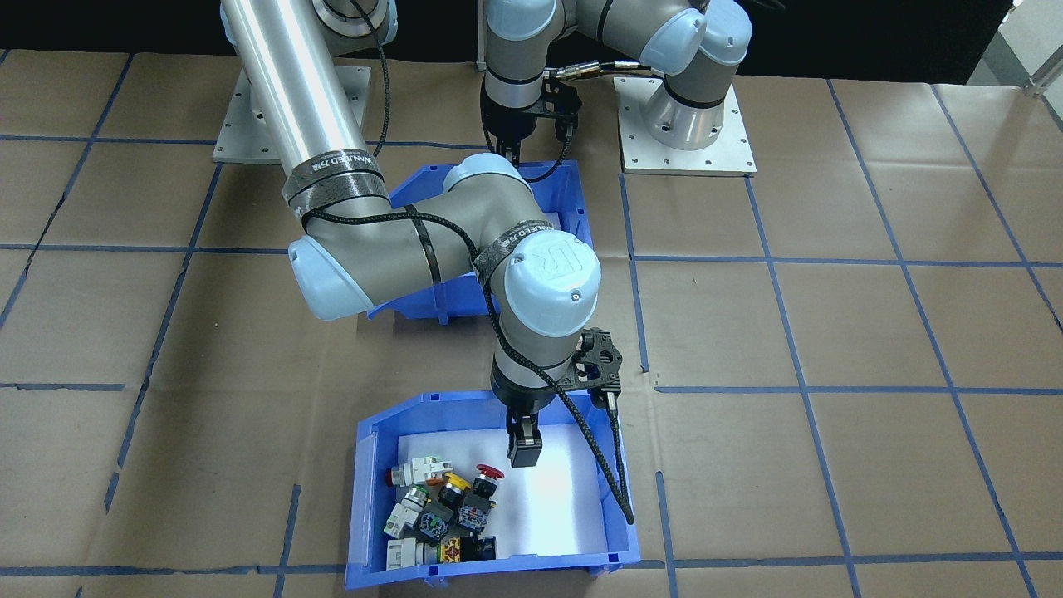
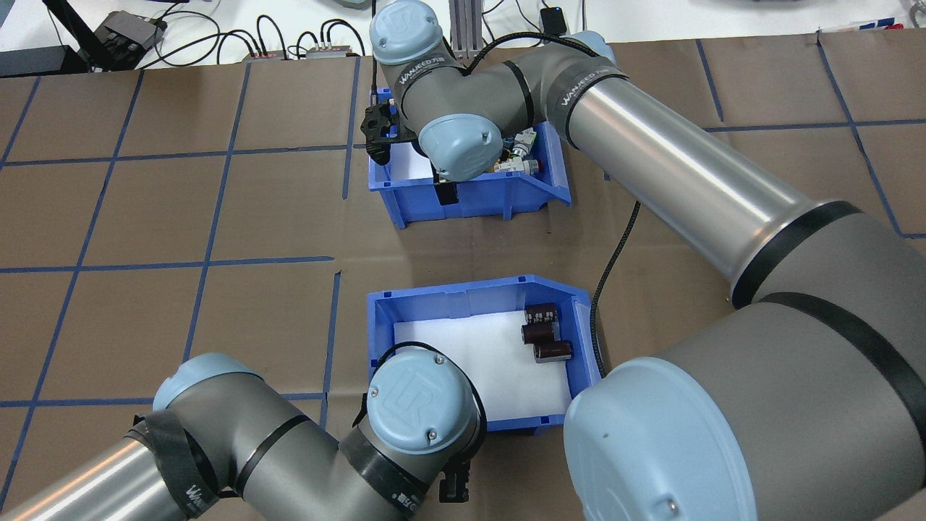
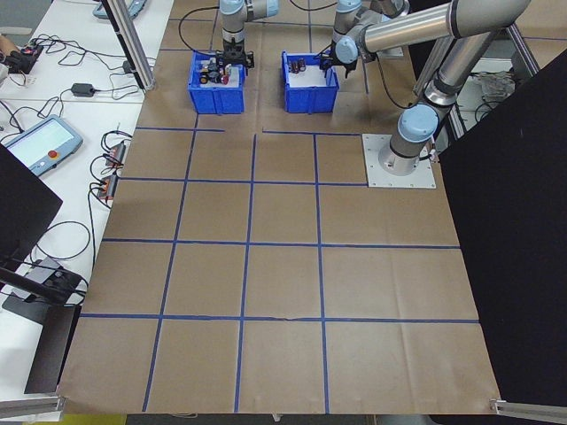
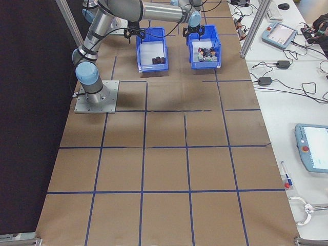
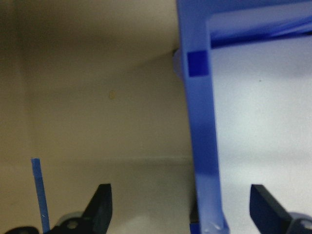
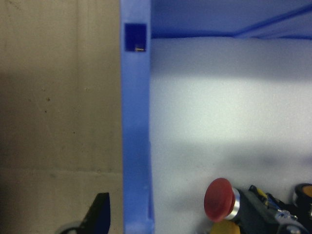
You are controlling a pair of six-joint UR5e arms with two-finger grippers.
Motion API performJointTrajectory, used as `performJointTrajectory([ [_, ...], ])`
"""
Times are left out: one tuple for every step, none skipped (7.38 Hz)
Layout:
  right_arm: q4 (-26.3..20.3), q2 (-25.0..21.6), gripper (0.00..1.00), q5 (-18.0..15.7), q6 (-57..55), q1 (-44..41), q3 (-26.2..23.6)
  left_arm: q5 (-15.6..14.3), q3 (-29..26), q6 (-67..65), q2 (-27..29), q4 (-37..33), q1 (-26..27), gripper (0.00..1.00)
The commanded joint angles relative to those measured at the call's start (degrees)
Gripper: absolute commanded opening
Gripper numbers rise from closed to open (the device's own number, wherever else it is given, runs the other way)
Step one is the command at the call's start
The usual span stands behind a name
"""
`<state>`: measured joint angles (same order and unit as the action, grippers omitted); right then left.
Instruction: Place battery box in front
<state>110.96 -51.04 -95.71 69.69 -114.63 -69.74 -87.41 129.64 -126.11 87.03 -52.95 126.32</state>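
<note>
two blue bins sit on my table, one behind the other. the battery box (image 2: 477,354) is the nearer one to my base, white foam inside, with three dark brown cells (image 2: 544,333) lying side by side near its sloped end. the switch bin (image 1: 490,490) stands well apart, farther out, holding a heap of colourful push-button switches (image 1: 444,511); i count roughly eight, though they overlap.

my left gripper (image 5: 180,209) is spread wide, its fingers straddling the battery box's side wall, one outside over the paper and one inside over the foam. my right gripper (image 1: 523,444) hangs at the switch bin's back wall; its wrist view shows one finger outside that wall, the other inside, over the switches, so it seems open.

the table (image 2: 181,217) is covered in brown paper crossed by blue tape lines into squares. bare paper lies between the bins and broadly to both sides. cables and pendants line the white benches (image 3: 53,133) along the table's edge.
</note>
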Motion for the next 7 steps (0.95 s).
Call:
performJointTrajectory([
  [-0.21, -0.28, 0.25, -1.05, 0.79, 0.45, 0.21, 0.65, 0.0, -2.21, 0.85, 1.79, -0.02, 0.42],
  [-0.22, -0.37, 0.04, -1.58, 0.97, 0.37, 0.47, 4.66, 0.0, -2.21, 1.2, 3.01, -0.02, 0.22],
  [-0.13, -0.46, 0.0, -1.41, 1.5, 0.63, 1.0, 6.79, 0.09, -2.29, 1.64, 4.59, -0.02, 0.11],
  [-0.13, -0.72, 0.0, -1.32, 1.5, 0.63, 1.09, 6.9, 0.26, -2.82, 1.73, 6.26, -0.02, 0.0],
  [-0.21, -2.38, 0.0, -1.49, 1.85, 1.24, 0.57, 6.55, 0.09, -3.17, 1.21, 6.28, -0.02, 0.0],
  [-1.43, -4.57, 0.0, -1.41, 2.81, 3.34, 0.48, 5.85, -0.61, -2.22, -0.1, 6.19, -0.29, 0.0],
  [-3.62, -7.2, 0.0, -1.32, 5.69, 6.49, -0.04, 3.5, -0.96, -0.73, -1.24, 5.75, -0.72, 0.0],
])
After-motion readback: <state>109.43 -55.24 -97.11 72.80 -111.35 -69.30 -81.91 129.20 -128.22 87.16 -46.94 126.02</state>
